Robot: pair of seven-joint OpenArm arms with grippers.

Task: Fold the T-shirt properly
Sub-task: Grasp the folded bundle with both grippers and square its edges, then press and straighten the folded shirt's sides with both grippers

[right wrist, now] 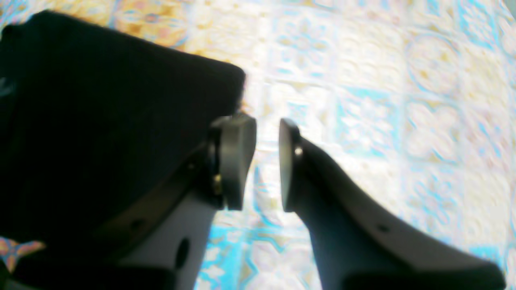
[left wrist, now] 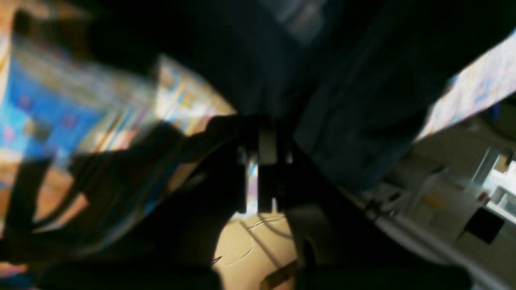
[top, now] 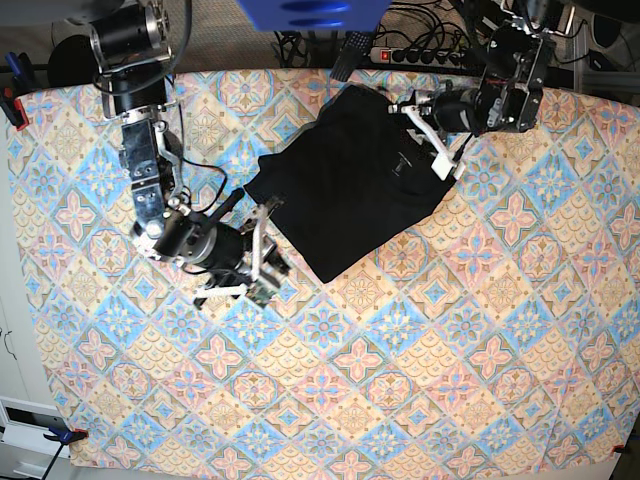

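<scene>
A patterned tablecloth (top: pixel 420 380) covers the table across almost the whole base view, its tiles in blue, orange, pink and cream diamonds with floral medallions. A red-handled clamp (top: pixel 12 105) pinches its upper left edge, and another clamp (top: pixel 62 434) sits at the lower left corner. Along the top edge, a whitish power strip (top: pixel 420 57) lies among tangled dark cables (top: pixel 420 20). A blue object (top: pixel 312 12), blurred and perhaps a lid or panel, juts in at the top centre.
</scene>
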